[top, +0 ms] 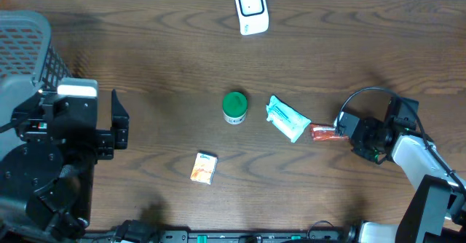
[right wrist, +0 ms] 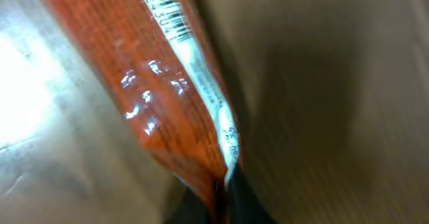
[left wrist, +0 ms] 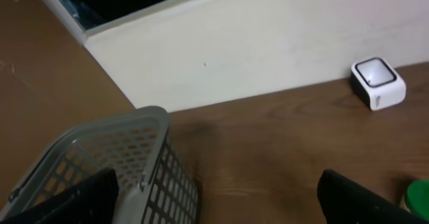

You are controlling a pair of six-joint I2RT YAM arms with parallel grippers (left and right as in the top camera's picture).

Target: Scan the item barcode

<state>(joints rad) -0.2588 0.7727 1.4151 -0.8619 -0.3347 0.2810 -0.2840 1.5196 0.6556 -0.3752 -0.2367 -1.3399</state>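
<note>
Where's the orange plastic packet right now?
In the overhead view, the orange plastic packet is on the robot's right, pinched in the right claw, just right of the white-and-teal pouch.

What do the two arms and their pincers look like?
The left arm has bulky black housings with a pale grey block on top; the left pincer is black. The right arm has a white rounded link; the right pincer is black, with a thin black cable looping above it.

We see the overhead view evenly lit, with soft shadows on the counter (top: 160,46). Our right wrist view is blurred, with glare streaking the orange packet (right wrist: 167,130).
</note>
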